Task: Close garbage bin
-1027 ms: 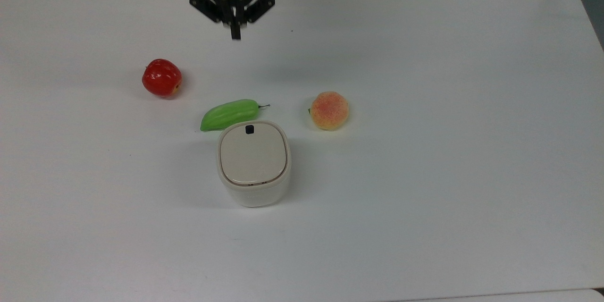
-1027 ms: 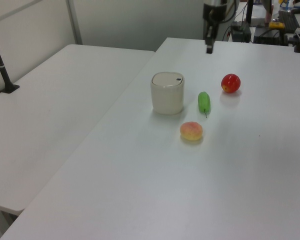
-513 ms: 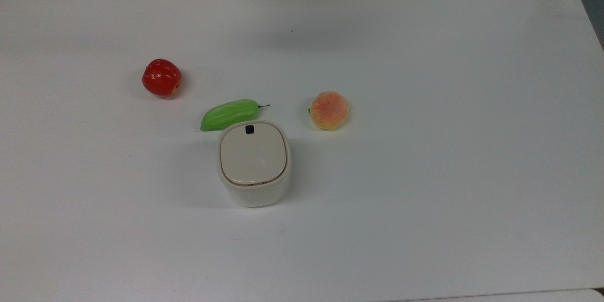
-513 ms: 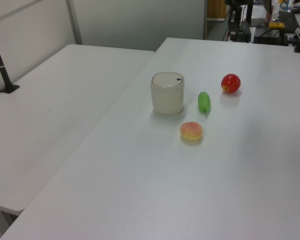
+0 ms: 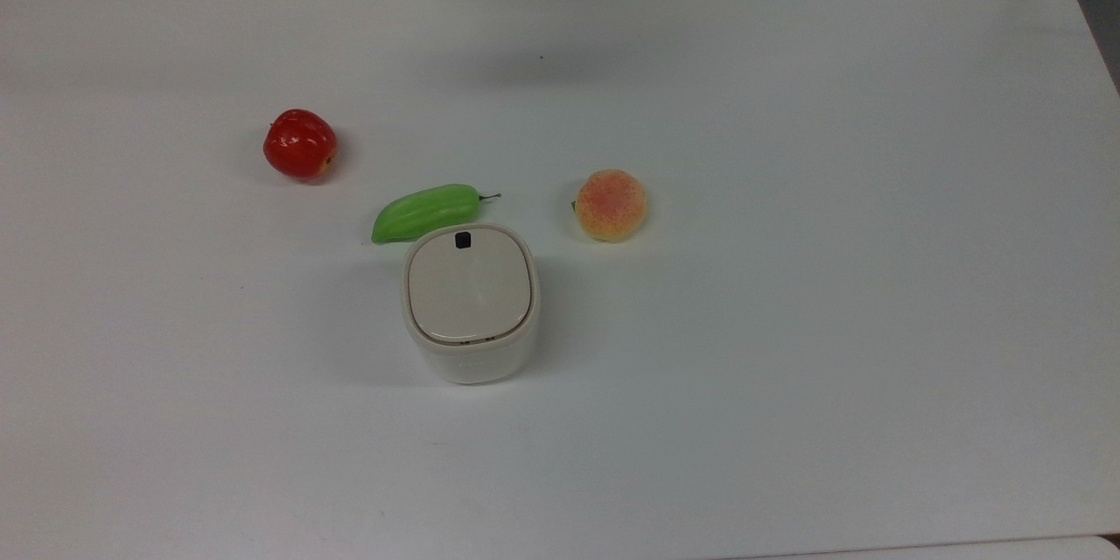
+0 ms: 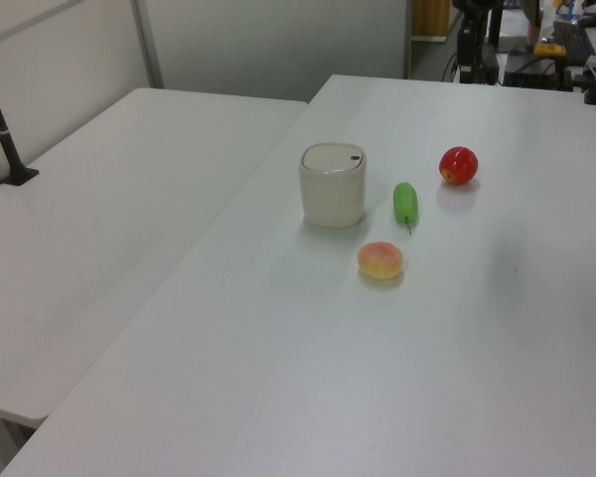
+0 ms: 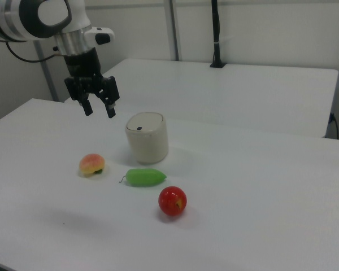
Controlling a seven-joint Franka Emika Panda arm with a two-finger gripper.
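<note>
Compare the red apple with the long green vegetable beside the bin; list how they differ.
The round, glossy red apple is compact; the elongated green vegetable lies lengthwise, tapering to a thin stem. The apple sits apart from the cream-white plastic garbage bin; the vegetable lies right by its button edge. Both rest on the white table.

No legible text or labels

Cream garbage bin (image 5: pixel 471 306), beige lid (image 5: pixel 470 283)

Robotics lab, plain white tables (image 6: pixel 129 199), partition walls (image 7: pixel 260 34), clamped black pole (image 7: pixel 216 34), robot arm (image 7: pixel 39 20), equipment clutter behind (image 6: pixel 556 40)
</note>
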